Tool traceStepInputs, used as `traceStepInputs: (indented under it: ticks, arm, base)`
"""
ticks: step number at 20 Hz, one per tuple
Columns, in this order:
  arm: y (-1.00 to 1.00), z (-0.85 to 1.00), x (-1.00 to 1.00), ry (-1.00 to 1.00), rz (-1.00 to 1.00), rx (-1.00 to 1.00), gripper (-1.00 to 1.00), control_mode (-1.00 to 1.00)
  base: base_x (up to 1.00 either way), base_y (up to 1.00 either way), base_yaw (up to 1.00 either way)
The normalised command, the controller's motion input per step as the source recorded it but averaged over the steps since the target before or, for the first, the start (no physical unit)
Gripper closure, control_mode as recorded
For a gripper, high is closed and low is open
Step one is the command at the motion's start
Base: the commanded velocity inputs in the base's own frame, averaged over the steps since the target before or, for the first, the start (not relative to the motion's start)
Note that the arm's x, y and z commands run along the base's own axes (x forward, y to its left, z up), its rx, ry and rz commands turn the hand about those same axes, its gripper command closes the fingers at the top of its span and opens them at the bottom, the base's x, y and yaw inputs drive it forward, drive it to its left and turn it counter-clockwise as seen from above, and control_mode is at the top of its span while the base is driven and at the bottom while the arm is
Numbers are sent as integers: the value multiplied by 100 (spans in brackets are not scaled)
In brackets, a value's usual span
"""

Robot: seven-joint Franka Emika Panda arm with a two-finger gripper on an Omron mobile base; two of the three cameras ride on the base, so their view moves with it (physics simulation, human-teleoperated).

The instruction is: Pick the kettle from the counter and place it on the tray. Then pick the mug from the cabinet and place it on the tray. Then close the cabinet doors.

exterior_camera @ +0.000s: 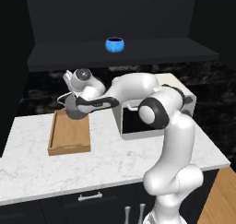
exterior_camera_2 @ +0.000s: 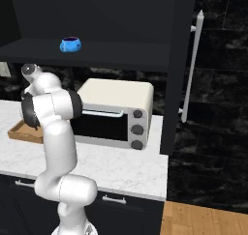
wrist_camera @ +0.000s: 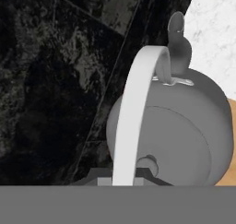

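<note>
Kettle carried at the far end of the tray, hand clenched on its wire handle.

The hand (exterior_camera: 70, 98) grasps the arched handle of the dark-grey kettle (wrist_camera: 184, 126), which hangs at the far end of the wooden tray (exterior_camera: 69, 138); whether it touches the tray cannot be told. The tray lies on the white marble counter (exterior_camera: 115, 158), left of the toaster oven (exterior_camera_2: 116, 114). The blue mug (exterior_camera: 115, 44) stands on the shelf of the open black cabinet (exterior_camera: 110, 11); one cabinet door (exterior_camera_2: 177, 60) stands open at right.

grey kettle (wrist_camera: 184, 126), blue mug (exterior_camera: 115, 44), light-brown tray (exterior_camera: 69, 138)
</note>
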Motion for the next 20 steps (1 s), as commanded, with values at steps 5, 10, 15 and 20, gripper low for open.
traceStepInputs:
  ticks: [5,10,15,20]
  arm:
    - [53,-28,-11,0,-3,2,100,-100]
    - [31,-37,-10,0,-1,3,100,-100]
    - [0,-42,-10,0,0,4,100,-100]
    - [0,-35,0,0,0,1,100,-100]
  base:
    - [0,0,0]
    - [0,0,0]
    - [0,0,0]
    - [0,0,0]
